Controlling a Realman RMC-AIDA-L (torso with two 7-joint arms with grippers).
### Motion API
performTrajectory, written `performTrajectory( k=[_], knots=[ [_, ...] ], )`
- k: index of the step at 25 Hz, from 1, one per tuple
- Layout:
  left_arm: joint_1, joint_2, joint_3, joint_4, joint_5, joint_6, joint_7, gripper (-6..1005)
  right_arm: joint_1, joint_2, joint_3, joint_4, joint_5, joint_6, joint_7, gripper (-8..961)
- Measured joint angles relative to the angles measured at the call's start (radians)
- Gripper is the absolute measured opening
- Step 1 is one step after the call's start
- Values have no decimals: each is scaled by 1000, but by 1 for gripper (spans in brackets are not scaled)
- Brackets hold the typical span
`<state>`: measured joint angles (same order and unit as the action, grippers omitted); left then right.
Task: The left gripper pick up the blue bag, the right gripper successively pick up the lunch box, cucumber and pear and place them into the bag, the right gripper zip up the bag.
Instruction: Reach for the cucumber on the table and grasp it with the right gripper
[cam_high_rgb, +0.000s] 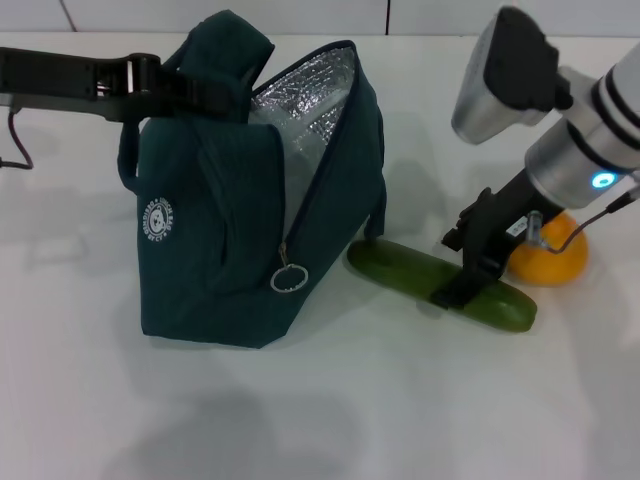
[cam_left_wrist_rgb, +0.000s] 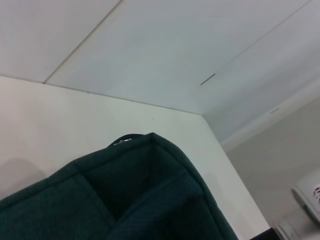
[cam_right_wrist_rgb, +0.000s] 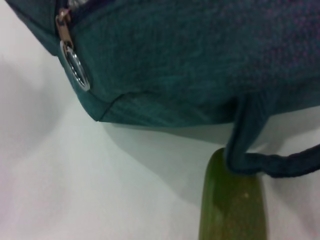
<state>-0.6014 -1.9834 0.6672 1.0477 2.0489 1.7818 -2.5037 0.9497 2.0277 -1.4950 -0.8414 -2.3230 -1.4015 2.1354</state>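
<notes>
1. The bag (cam_high_rgb: 225, 200), dark teal with a white round logo, stands at left centre of the head view on the white surface (cam_high_rgb: 330, 400), its mouth agape to show silver foil lining; a ring zip pull (cam_high_rgb: 288, 278) hangs at the low end of the opening.
2. The cucumber (cam_high_rgb: 440, 283), long and dark green, lies on the surface at centre right, one end just beside the bag's foot; the orange-yellow pear sits behind its far end, at the right of the frame.
3. The left pincer (cam_high_rgb: 185, 85) reaches in from the upper left edge, its arm level, pinching the bag's top.
4. The right pincer (cam_high_rgb: 465, 268) slants down from the upper right corner, blue-white light on its silver wrist, black fingers set low on either side of the cucumber's middle; they are open and do not grip it yet.
5. The right wrist view shows the bag's loose handle loop (cam_right_wrist_rgb: 260, 160) draped over the cucumber's tip (cam_right_wrist_rgb: 232, 205), with the zip ring (cam_right_wrist_rgb: 75, 67) in the upper left.
6. The left wrist view shows the bag's folded top (cam_left_wrist_rgb: 125, 200) along the bottom of the frame.
</notes>
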Motion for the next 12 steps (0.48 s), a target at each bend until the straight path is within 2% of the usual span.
performTrajectory(
  k=[12],
  knots=[
    [0,0,0,0,3,-8,7,53,-9,0,-95,50,49,102,-1,787]
  ],
)
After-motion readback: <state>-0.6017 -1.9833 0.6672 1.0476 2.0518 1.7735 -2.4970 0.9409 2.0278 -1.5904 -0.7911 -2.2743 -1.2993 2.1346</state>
